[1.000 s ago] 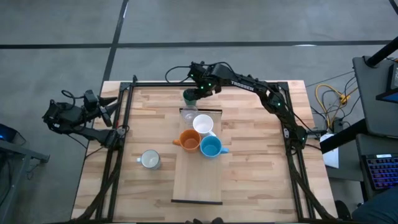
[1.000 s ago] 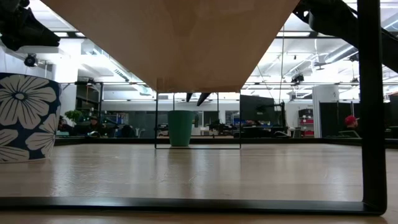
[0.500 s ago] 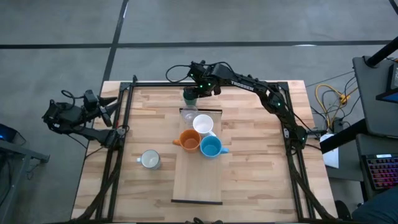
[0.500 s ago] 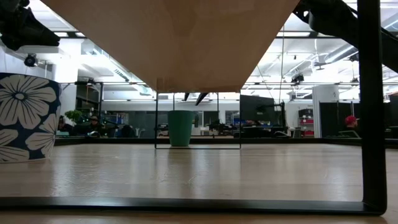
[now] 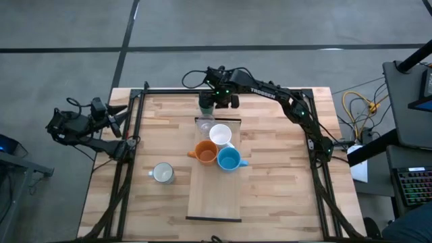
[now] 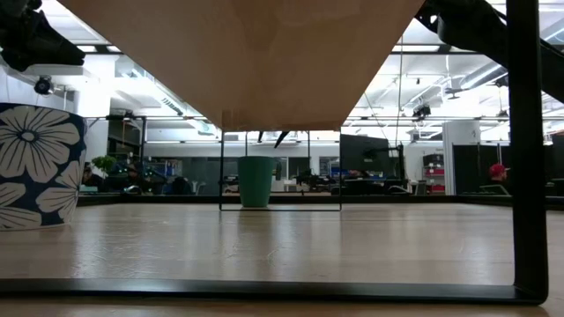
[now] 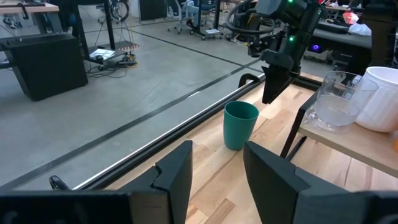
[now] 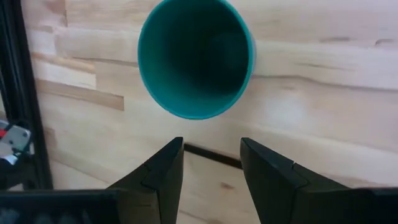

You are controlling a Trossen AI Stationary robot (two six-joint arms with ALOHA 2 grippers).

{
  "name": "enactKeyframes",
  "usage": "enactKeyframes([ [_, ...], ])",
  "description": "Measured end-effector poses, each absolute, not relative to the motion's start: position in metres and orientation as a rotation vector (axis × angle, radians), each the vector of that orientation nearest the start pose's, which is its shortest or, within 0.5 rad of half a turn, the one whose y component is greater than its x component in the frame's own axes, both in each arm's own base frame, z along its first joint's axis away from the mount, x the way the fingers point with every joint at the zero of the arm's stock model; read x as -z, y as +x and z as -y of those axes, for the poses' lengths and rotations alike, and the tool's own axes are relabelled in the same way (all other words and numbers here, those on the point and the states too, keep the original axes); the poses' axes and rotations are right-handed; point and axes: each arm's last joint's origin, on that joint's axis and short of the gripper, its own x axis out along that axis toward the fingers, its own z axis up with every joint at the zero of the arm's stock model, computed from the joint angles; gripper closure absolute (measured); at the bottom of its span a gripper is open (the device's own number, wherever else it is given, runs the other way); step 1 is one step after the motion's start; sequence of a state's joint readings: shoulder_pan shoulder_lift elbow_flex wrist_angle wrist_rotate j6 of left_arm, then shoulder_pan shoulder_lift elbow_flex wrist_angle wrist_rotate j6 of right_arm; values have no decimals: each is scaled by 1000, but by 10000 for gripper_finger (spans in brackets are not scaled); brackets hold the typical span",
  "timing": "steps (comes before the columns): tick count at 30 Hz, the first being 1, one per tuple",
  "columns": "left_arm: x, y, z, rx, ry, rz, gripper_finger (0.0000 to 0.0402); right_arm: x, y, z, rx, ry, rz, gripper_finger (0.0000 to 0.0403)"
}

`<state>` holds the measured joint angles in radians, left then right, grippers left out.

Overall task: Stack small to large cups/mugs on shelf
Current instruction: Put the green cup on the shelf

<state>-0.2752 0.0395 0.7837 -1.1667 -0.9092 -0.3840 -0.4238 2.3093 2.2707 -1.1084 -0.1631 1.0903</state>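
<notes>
Progress so far: four cups sit on your long pale wooden shelf board (image 5: 213, 189) — the clear glass (image 5: 204, 125), the white mug (image 5: 220, 134), the orange mug (image 5: 206, 152) and the light blue mug (image 5: 229, 160), bunched at its far half.

Two are left on the planked tabletop (image 5: 283, 169). The dark green tapered cup (image 8: 195, 57) stands upright just off the shelf's far end. The pale grey-white mug (image 5: 163, 173) is well off to the shelf's left side.

Your right gripper (image 8: 208, 163) hangs directly above the green cup, jaws spread with nothing between them, the cup's open mouth just ahead of the fingertips. Not touching it, as far as I can tell.

Your left gripper (image 7: 217, 169) waits off the table's left edge, jaws also spread and empty, green cup well ahead of them.

Judgement: roughly two-thirds placed. Size ordering on the shelf I can't confirm.
</notes>
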Motion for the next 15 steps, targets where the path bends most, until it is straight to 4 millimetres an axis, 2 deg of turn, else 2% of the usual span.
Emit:
enactKeyframes([
  [15, -289, -19, -29, -680, -129, -230, 272, -264, 450, 196, 837, 1419, -790, 252],
])
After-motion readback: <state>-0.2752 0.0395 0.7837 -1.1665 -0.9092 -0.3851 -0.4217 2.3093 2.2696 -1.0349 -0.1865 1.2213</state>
